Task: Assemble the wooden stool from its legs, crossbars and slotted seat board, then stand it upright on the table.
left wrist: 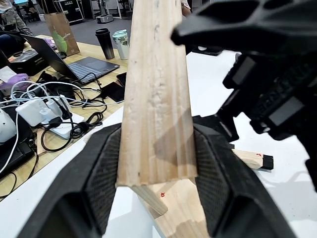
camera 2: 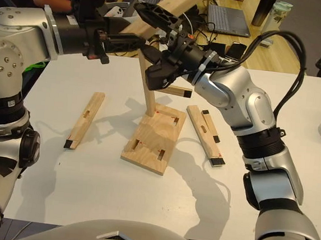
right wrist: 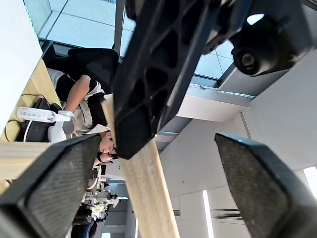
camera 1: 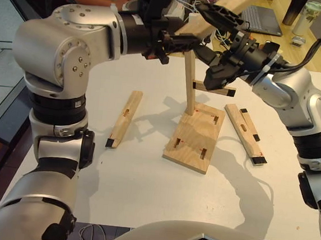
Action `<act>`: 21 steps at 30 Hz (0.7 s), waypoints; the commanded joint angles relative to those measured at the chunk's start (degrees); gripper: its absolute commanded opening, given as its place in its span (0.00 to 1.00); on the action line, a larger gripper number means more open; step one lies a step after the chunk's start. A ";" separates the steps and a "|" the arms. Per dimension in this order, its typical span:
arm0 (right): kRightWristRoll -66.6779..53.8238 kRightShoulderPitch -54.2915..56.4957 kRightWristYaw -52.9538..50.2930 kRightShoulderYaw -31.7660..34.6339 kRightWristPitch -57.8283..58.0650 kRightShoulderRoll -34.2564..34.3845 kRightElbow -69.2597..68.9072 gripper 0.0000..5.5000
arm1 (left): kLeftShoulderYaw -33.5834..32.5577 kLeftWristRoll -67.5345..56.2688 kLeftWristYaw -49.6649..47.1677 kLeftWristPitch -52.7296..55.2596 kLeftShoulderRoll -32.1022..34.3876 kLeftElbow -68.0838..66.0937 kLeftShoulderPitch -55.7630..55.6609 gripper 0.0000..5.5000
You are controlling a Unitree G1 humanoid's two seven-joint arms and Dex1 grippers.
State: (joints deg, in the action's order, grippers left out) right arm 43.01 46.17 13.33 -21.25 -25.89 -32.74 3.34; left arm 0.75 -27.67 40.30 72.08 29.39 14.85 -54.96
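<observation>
Left fingers (left wrist: 106, 178) clenched on a raised leg (left wrist: 156, 89), high over the table (camera 1: 143, 191).
The left gripper (left wrist: 157, 163) pinched the wood between its pads, while the right gripper (right wrist: 156, 148) stood spread wide around that same piece, grasping nothing. Below lay the seat board (camera 1: 193, 137) with a standing leg (camera 1: 190, 83) in one slot, a crossbar (camera 1: 216, 89) on it, and two loose legs (camera 1: 125, 117) (camera 1: 247, 130) flat on either side.
</observation>
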 commanded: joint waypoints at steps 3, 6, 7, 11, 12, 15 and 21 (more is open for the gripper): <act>5.30 2.18 -1.69 1.35 4.84 0.35 2.85 0.74 | 1.44 -1.70 -0.73 2.00 1.76 2.39 -0.05 0.37; 5.45 1.80 -1.52 1.35 5.67 0.46 2.92 0.65 | 1.60 -2.11 -1.36 2.21 1.91 2.55 0.09 0.37; 5.06 1.50 -1.19 1.21 5.59 0.66 2.56 0.62 | 1.63 -2.21 -1.65 2.22 1.84 2.43 -0.02 0.37; 3.93 0.32 -0.13 0.61 5.00 1.43 1.53 0.49 | 1.30 -2.69 -3.00 2.55 1.07 1.82 -0.50 0.37; 3.66 -0.08 0.18 0.36 4.82 1.74 1.15 0.46 | 1.31 -2.80 -3.34 2.62 0.87 1.73 -0.63 0.37; 3.25 -1.36 1.10 -0.37 4.63 2.54 0.11 0.37 | 1.31 -3.25 -4.24 3.31 0.24 2.11 -1.04 0.37; 2.80 -2.82 2.39 -0.81 4.56 3.25 -0.45 0.22 | 1.67 -3.86 -5.48 3.45 -0.51 1.79 -1.57 0.37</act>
State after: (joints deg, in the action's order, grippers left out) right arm 46.48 44.07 14.73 -21.60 -21.08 -29.83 3.77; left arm 2.43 -31.21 35.50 75.41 29.09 16.86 -55.09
